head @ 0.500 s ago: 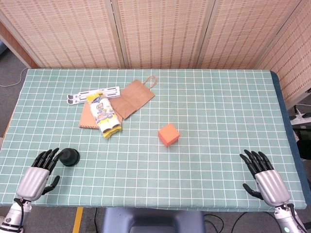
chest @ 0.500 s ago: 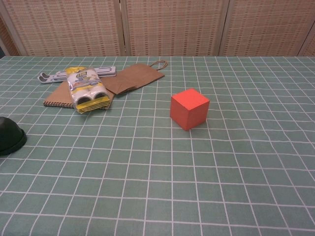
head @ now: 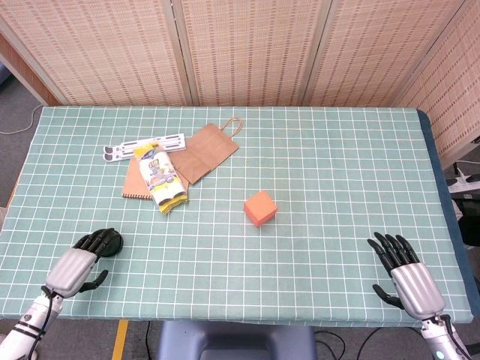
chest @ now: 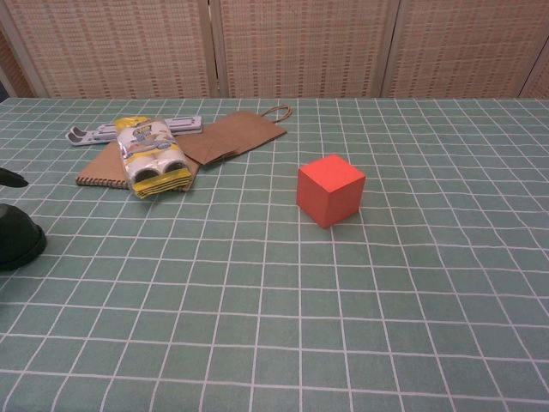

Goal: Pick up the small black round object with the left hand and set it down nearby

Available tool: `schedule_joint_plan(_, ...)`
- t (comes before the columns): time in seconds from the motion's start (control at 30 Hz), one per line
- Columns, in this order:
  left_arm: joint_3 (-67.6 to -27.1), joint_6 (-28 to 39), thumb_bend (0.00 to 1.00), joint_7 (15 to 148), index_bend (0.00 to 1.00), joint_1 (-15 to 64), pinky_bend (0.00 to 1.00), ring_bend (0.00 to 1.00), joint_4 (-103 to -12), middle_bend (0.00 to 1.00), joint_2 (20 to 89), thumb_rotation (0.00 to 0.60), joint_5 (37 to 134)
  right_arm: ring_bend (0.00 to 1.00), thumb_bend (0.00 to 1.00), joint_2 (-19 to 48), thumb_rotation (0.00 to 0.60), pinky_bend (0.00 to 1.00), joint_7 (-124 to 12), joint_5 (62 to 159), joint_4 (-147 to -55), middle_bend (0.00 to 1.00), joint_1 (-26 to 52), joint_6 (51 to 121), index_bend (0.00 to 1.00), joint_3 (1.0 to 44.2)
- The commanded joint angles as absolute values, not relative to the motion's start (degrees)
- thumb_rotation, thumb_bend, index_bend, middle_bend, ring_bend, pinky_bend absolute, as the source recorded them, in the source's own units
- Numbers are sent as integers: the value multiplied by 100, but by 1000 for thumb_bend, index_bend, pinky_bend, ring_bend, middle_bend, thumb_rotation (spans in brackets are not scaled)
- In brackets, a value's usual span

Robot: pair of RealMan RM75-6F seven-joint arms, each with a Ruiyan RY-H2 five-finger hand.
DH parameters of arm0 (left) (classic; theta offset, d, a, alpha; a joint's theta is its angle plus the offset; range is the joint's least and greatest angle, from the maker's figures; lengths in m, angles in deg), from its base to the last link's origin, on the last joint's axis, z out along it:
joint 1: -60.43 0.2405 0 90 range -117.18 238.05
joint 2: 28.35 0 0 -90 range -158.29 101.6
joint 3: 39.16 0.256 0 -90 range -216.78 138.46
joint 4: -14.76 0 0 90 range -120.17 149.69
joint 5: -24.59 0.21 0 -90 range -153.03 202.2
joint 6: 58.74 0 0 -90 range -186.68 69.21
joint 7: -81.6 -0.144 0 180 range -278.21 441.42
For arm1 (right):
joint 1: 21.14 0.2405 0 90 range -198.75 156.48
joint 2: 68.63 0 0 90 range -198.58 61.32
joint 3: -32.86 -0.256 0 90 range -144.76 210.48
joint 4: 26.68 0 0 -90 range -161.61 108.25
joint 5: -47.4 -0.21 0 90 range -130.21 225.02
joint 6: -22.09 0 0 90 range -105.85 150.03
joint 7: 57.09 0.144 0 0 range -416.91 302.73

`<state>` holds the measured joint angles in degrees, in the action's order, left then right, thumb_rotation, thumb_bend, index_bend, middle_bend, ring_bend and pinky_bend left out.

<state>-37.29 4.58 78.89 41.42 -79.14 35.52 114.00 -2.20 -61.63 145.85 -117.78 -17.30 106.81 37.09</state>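
Reaching: left hand (head: 77,263) at the near left corner of the table (head: 337,172), fingers stretched over the small black round object (head: 110,241).
Location of object: resting on the checked green cloth, near left edge, well apart from everything else; in the chest view seen as a dark dome at the frame's left border, sitting flat.
Contact: fingertips overlapping the object's near side in the head view; touching or merely hovering above, cannot tell.
Left hand state: fingers extended and apart, nothing held; thumb out to the side, clear of the object.
Right hand (head: 405,275): raised above the near right corner, fingers spread, holding nothing, far from the work.
Done so far: approach only, as judged from the layout; no grasp, no lift.
Left to do: closing around the object, lifting, setting down at a nearby spot, releasing.
Other items: orange cube (head: 260,208) mid-table; yellow packet (head: 160,178) lying across a brown notebook (head: 134,184); brown paper bag (head: 205,151) just beside; white flat tool (head: 142,145) behind the packet.
Free space: bare cloth around the object, ample for a short placement.
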Motion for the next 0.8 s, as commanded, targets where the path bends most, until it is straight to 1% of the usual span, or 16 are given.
schedule_joint_plan(0.03,-4051,-547,417,7648,0,3473,131,0,-8524,0,3142,600,10567,0,175,-216,600,0,-6174,14608,-11774,0,-1724,10686,0,3715)
schedule_joint_plan(0.1,-4154,-943,418,7576,0,3238,127,0,-8560,0,3073,600,10210,0,176,-209,600,0,-6160,14609,-11761,0,-1717,10692,0,3703)
schedule_joint_plan(0.17,-4203,-1192,417,7305,0,3067,123,0,-8543,0,3053,600,9889,0,175,-206,600,0,-6170,14604,-11742,0,-1708,10682,0,3696)
schedule_joint_plan(0.27,-4200,-1636,413,6731,0,2766,120,0,-8570,0,2985,600,9135,0,176,-235,600,0,-6184,14626,-11726,0,-1672,10619,0,3713)
schedule_joint_plan(0.33,-4184,-1812,413,6347,0,2544,120,0,-8590,0,2973,600,8548,0,176,-274,600,0,-6174,14653,-11728,0,-1639,10560,0,3736)
schedule_joint_plan(0.5,-3954,-1885,388,5532,0,2080,137,0,-8753,0,2966,600,7321,0,175,-325,600,0,-6091,14660,-11751,0,-1628,10580,0,3736)
schedule_joint_plan(0.67,-3664,-1549,364,4802,0,1732,146,0,-8858,0,3076,600,6620,0,175,-335,600,0,-6072,14652,-11749,0,-1595,10500,0,3757)
schedule_joint_plan(0.8,-3518,-1472,363,4486,0,1467,145,0,-8801,0,3243,600,6079,0,175,-340,600,0,-6084,14657,-11770,0,-1587,10478,0,3772)
